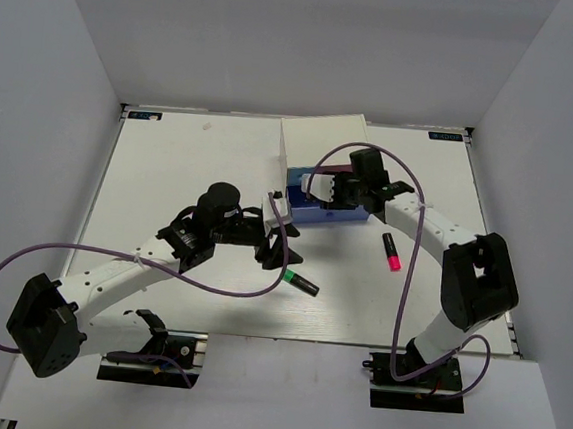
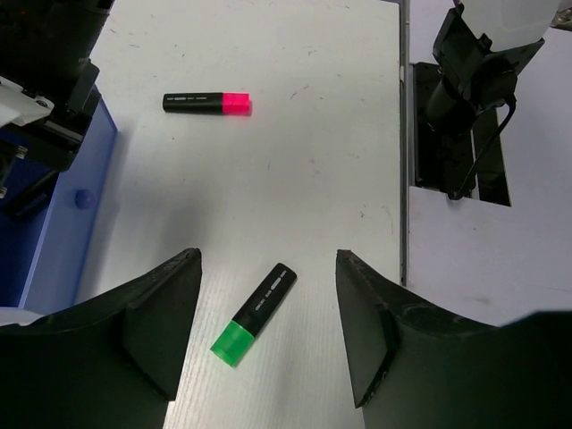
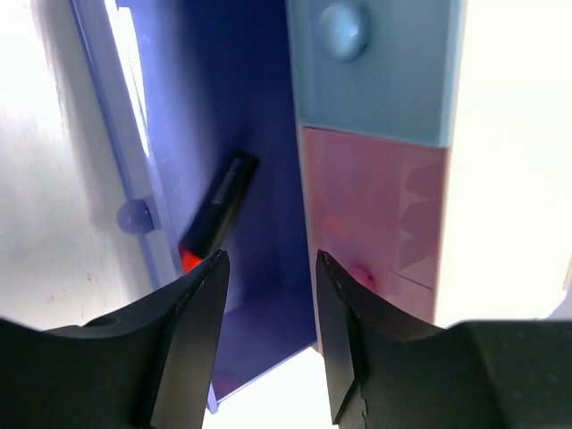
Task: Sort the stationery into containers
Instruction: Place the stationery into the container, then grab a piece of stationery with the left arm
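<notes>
The green-capped highlighter (image 1: 299,282) lies on the table; in the left wrist view (image 2: 255,315) it sits below and between my open fingers. My left gripper (image 1: 275,258) (image 2: 268,259) is open and empty well above it. The pink-red highlighter (image 1: 392,252) (image 2: 207,103) lies alone to the right. The periwinkle drawer (image 1: 317,215) (image 3: 259,107) of the white box (image 1: 318,142) is pulled open, and the orange-capped highlighter (image 3: 217,213) lies inside. My right gripper (image 1: 354,193) (image 3: 268,261) hovers open and empty over this drawer. The pink cylinder and the silver piece are out of view.
The light blue drawer front (image 3: 375,80) and the pink one (image 3: 375,210) are shut beside the open drawer. The open drawer's front with its knob (image 2: 83,198) stands beyond and to the right of my left gripper. The right arm's base (image 2: 465,89) stands past the table's edge. Grey walls enclose the table.
</notes>
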Motion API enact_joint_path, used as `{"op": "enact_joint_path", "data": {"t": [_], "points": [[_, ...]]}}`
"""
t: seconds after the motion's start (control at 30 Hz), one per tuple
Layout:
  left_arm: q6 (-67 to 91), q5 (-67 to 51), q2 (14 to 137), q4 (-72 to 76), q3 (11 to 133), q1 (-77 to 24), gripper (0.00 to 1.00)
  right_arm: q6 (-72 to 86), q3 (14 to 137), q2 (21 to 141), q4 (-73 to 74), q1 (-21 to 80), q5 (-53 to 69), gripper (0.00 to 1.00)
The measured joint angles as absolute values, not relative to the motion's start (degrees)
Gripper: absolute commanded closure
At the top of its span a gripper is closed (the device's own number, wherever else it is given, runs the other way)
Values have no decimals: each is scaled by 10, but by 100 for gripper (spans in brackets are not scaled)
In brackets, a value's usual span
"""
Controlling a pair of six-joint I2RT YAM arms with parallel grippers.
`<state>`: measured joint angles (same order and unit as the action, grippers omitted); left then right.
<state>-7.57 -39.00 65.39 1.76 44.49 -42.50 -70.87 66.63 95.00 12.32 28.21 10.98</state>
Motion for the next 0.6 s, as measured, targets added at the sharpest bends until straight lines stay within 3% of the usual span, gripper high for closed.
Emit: {"op": "enact_joint_path", "data": {"t": [0.17, 0.27, 0.3, 0.33, 0.53, 0.57, 0.6], "points": [[-89, -394, 654, 25, 441, -425, 29, -673, 660, 911, 122, 280, 128, 54], [-107, -408, 654, 42, 420, -425, 29, -641, 649, 876, 123, 275, 139, 71], [-114, -415, 654, 48, 410, -426, 29, -627, 643, 863, 123, 270, 143, 93], [-122, -422, 655, 50, 403, -427, 31, -613, 636, 847, 123, 265, 146, 100], [-186, -460, 721, 45, 394, -431, 34, -451, 561, 762, 101, 218, 116, 100], [-200, -464, 738, 39, 396, -433, 34, -423, 548, 751, 101, 210, 105, 97], [-213, -469, 758, 27, 402, -433, 34, -397, 538, 740, 103, 202, 100, 85]]}}
